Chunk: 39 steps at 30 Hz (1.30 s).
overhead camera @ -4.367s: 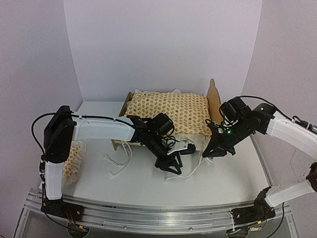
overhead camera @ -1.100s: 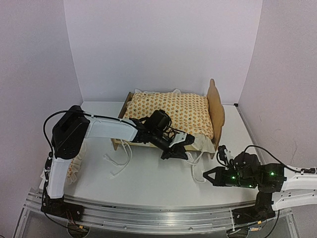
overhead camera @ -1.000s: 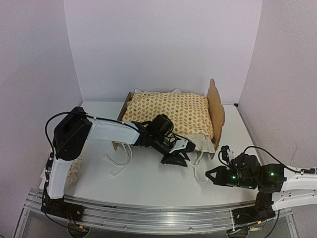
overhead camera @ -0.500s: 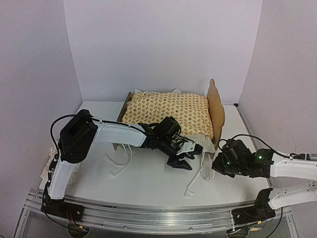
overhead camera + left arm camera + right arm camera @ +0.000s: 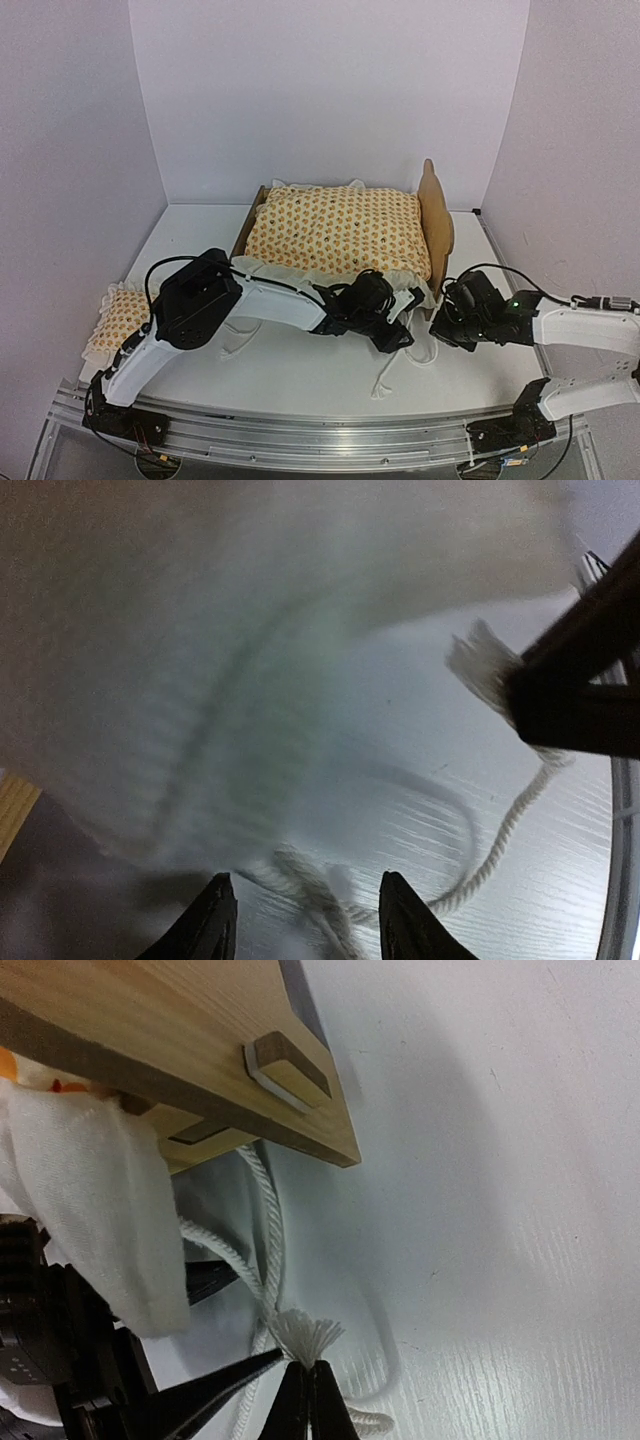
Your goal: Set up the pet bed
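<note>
Cord end sits pinched in the closed right gripper, probably for tying the cushion down; left gripper hangs open beside it, and the pet bed stands at twelve o'clock.

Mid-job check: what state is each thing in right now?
pet bed: upright on table, cushion inside.
cushion: lying in the bed, edge draped over near rail.
pillow: on table, outside bed.
tie cord: frayed end pinched.
left gripper: open, nothing gripped.
right gripper: shut on tie cord.
</note>
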Each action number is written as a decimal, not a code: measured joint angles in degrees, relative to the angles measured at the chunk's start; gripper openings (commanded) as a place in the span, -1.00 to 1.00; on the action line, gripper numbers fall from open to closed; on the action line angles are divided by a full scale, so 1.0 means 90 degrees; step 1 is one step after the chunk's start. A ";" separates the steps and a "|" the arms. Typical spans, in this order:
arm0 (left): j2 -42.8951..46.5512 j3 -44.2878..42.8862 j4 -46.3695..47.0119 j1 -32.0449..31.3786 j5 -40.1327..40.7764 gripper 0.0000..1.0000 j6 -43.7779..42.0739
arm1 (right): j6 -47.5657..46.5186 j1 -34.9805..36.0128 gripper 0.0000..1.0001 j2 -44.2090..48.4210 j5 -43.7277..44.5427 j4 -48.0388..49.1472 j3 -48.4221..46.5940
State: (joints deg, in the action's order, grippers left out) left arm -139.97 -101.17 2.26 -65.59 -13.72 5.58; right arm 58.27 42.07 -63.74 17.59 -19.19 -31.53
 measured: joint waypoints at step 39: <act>0.0999 -0.0431 -0.1256 0.0405 -0.0596 -1.00 -0.0110 | -0.3329 -0.1349 -1.00 -0.1704 -0.3646 0.2463 -0.0239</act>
State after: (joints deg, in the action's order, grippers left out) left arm -130.98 -105.05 -9.05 -61.94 -19.09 4.59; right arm 28.31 29.93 -79.08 -15.23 2.98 -33.68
